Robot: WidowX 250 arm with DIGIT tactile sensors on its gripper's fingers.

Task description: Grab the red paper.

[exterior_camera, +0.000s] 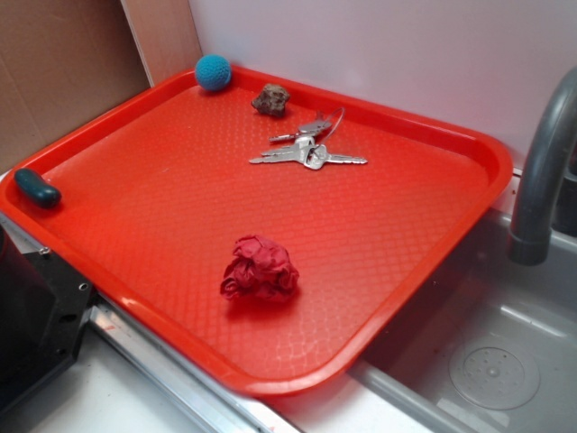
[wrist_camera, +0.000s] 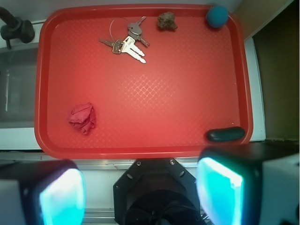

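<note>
You have a large bright red-orange plastic tray [exterior_camera: 433,234] with a textured floor filling most of the exterior view, its right edge overhanging a grey metal sink [exterior_camera: 487,361] with a curved dark faucet [exterior_camera: 541,171]. The gripper [wrist_camera: 140,192] sits high above the near edge of the tray in the wrist view, its two glowing cyan pads [wrist_camera: 63,197] spread wide with nothing between them. Your target, the dark crimson crumpled wad of red paper [exterior_camera: 260,268], lies alone on the near part of the tray; in the wrist view it sits low and left, well off the gripper's centre line. Farther back are a bunch of silver keys on a wire ring [exterior_camera: 306,153], a blue fuzzy ball [exterior_camera: 213,71] in the far corner, a dark green oblong object [exterior_camera: 37,188] on the left rim, and a small brown rock [exterior_camera: 270,99]. Watch the colour match: crimson on red invites a misjudged descent. The wad is light, so closing off-centre could flick it aside, and pressing too low would scrape the tray.
</note>
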